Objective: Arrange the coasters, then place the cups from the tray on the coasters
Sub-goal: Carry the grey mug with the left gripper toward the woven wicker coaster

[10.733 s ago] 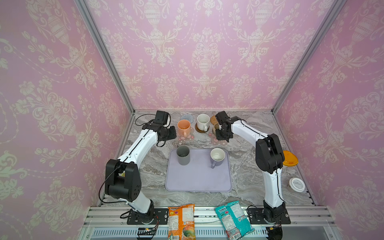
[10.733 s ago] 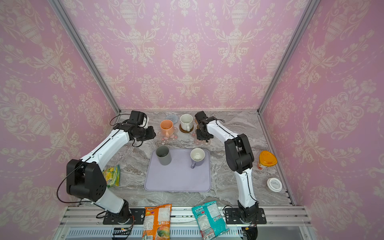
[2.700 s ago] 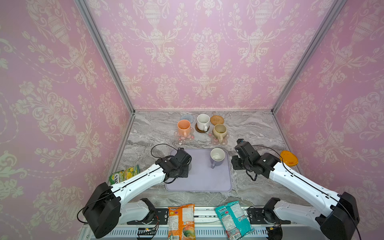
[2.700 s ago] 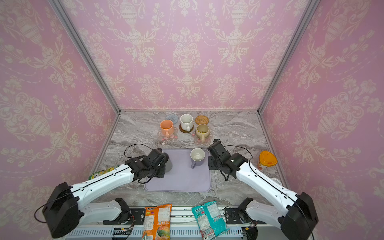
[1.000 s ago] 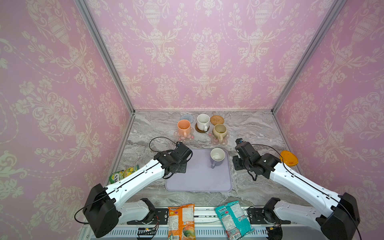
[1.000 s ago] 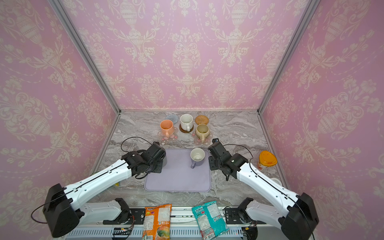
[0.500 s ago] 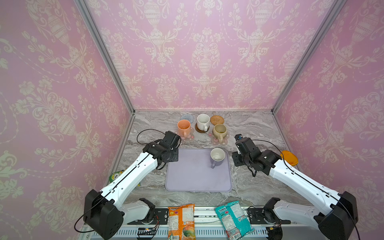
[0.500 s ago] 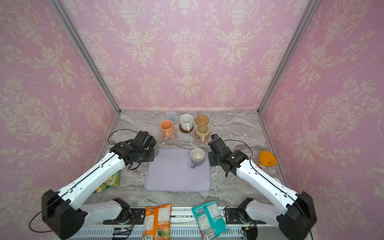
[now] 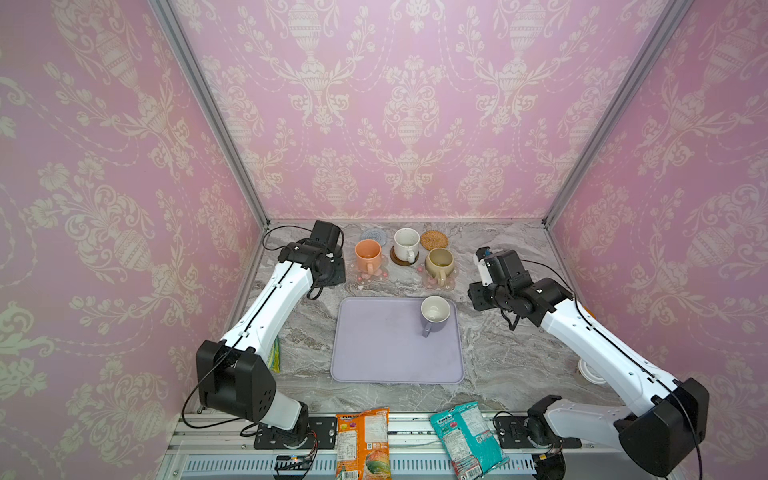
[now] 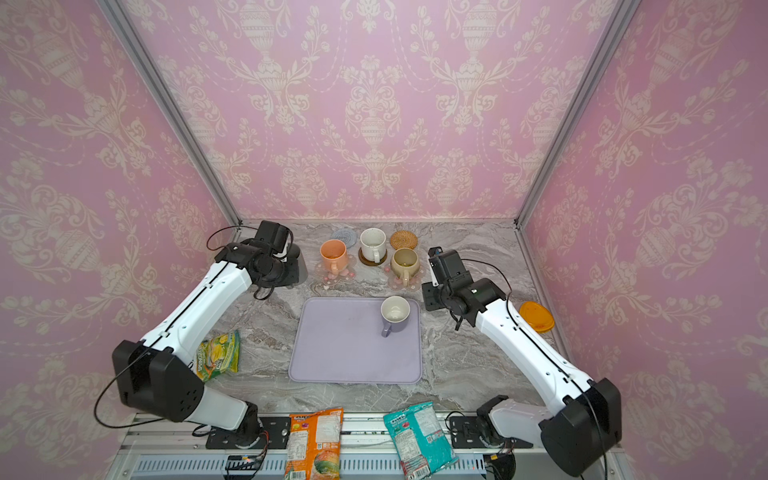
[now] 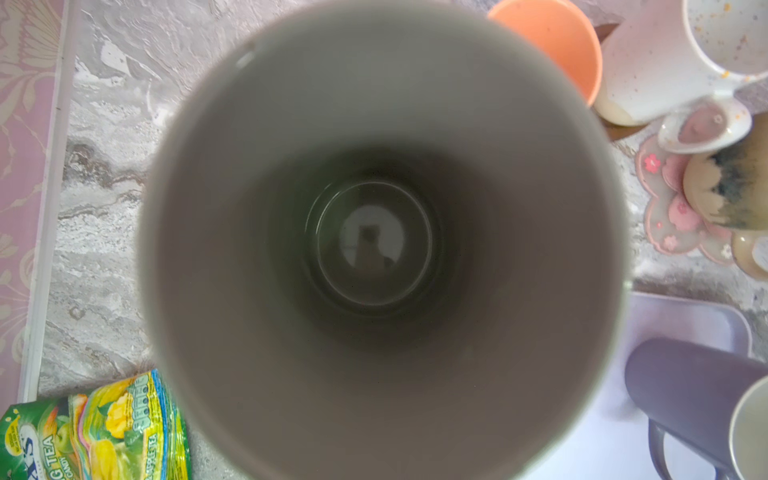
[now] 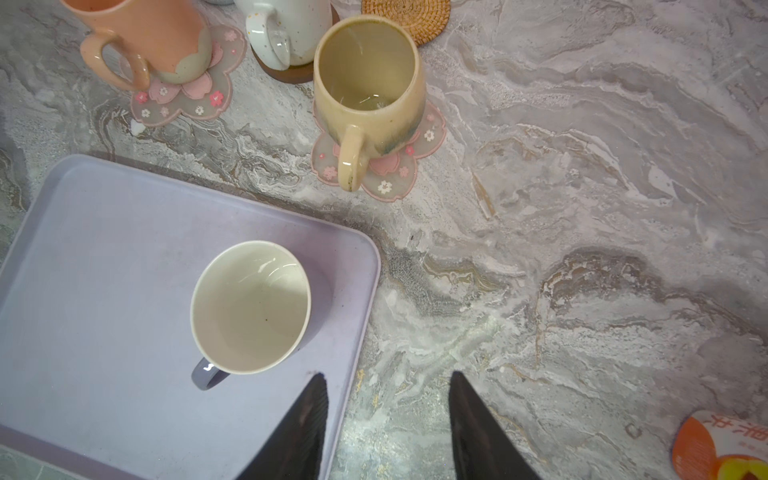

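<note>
Three cups are seated on coasters along the far edge of the counter point(image 9: 507, 257): the peach cup point(image 9: 368, 254) on a pink flower coaster point(image 9: 371, 275), the white speckled cup point(image 9: 406, 244) on the dark wooden coaster point(image 9: 401, 261), and the beige cup point(image 9: 439, 262) on the second flower coaster point(image 9: 440, 282). Two coasters are bare at that edge: the grey-blue woven coaster point(image 9: 372, 237) behind the peach cup and the rattan coaster point(image 9: 434, 240) behind the beige cup. The lavender cup point(image 9: 435, 314) is positioned upright in the far right corner of the tray point(image 9: 374, 353), which is laid at mid-counter.

The left hand point(image 9: 331, 270) is clamped on the dark grey tumbler point(image 11: 374, 249) near the far left corner of the counter, just beside the peach cup. Whether the tumbler's base is touching the counter cannot be told.

The right hand point(image 12: 386, 376) is positioned above the tray's right rim, near the lavender cup. Its fingers point(image 12: 305, 419) are held apart, and nothing is gripped between them.
</note>
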{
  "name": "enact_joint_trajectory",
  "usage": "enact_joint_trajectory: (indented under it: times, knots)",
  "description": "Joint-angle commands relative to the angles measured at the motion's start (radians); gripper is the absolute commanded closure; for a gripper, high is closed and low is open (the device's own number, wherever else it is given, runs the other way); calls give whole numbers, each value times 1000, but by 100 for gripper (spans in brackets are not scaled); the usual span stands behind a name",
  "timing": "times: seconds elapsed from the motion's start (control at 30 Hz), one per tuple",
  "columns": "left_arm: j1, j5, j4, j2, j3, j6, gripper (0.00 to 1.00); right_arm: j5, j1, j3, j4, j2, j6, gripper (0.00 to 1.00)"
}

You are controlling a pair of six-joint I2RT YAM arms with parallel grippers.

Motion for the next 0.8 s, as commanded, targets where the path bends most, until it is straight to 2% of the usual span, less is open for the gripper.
enact_joint_trajectory:
  times: [0.0, 0.17, 0.4, 0.57, 0.77]
  knots:
    - [30, -3, 40, 77, 122, 54, 100, -31, -21, 36, -72, -11, -57, 51]
    - [61, -12, 17, 245, 292, 104, 100, -13, -28, 1, -107, -74, -17, 51]
    - [101, 7, -19, 422, 496, 155, 100, 8, -30, -118, -78, -212, 120, 48]
    - [121, 36, 2, 505, 581, 163, 100, 15, -31, -100, -81, -202, 178, 48]
    - [125, 67, -43, 677, 821, 180, 100, 33, -30, -38, -66, -141, 202, 48]
